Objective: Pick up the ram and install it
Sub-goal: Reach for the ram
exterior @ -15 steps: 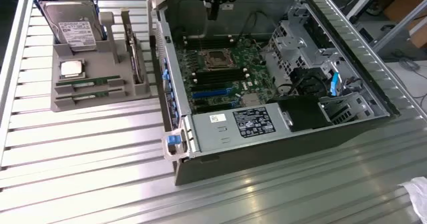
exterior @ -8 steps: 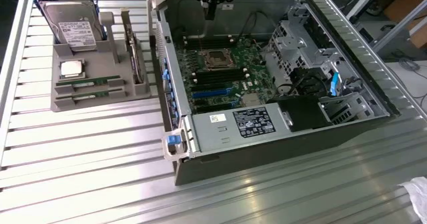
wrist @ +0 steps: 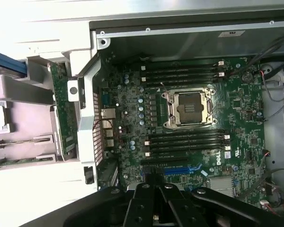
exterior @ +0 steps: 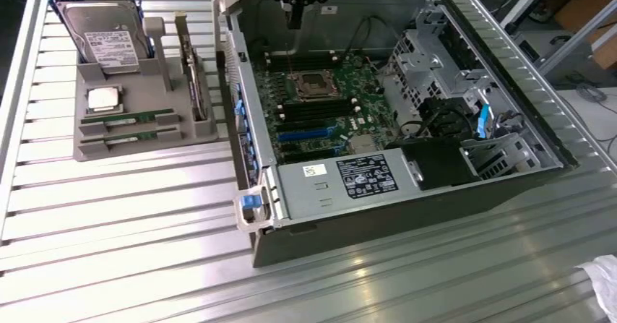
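My claw (exterior: 294, 21) hangs over the far end of the open computer case (exterior: 386, 222), above the motherboard (exterior: 333, 124) and not touching it. Its fingers are pressed together and I see nothing between them. In the wrist view the claw (wrist: 154, 182) sits over the board's blue expansion slot (wrist: 177, 169), with the bare CPU socket (wrist: 189, 108) beyond it and rows of black memory slots (wrist: 187, 139) on either side of that socket.

The ram (exterior: 127, 118) is well away from me. It stands on its long edge in a groove of the gray holder (exterior: 115, 153), which stands on the bench (exterior: 144, 214) at the exterior view's left of the case. A second stick (exterior: 130, 136) just like it stands in the next groove, parallel and just beside the first. The same holder carries a square silver CPU chip (exterior: 103, 99) just behind the sticks and a hard drive (exterior: 101, 37) with a white label propped at its far end.

Inside the case, the power supply (exterior: 347, 182) with its black label fills the near end.
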{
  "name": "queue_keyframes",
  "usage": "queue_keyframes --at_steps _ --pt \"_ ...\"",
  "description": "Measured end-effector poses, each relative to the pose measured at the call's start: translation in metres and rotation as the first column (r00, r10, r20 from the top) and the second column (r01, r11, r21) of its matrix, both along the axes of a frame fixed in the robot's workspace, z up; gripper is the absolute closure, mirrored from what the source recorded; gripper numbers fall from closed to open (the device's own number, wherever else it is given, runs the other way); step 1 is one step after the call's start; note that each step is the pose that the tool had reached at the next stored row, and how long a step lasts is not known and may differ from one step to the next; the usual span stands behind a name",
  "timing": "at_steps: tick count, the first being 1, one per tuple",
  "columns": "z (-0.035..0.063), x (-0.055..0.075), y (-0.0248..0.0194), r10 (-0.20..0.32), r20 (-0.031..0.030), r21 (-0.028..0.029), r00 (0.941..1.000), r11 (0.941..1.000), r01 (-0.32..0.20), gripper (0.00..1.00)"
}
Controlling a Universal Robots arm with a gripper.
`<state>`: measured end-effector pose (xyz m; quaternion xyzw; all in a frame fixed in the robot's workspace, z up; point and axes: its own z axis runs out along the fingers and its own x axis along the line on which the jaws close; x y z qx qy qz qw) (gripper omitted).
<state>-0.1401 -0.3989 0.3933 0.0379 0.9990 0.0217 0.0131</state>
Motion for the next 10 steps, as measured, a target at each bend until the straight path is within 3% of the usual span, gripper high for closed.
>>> queue_keyframes --at_steps 8,10 --pt "0.0 -0.011 0.0 0.0 0.0 0.0 1.0 1.0 0.0 0.89" --pt "0.0 -0.02 0.0 0.0 0.0 0.0 1.0 1.0 0.0 0.89"
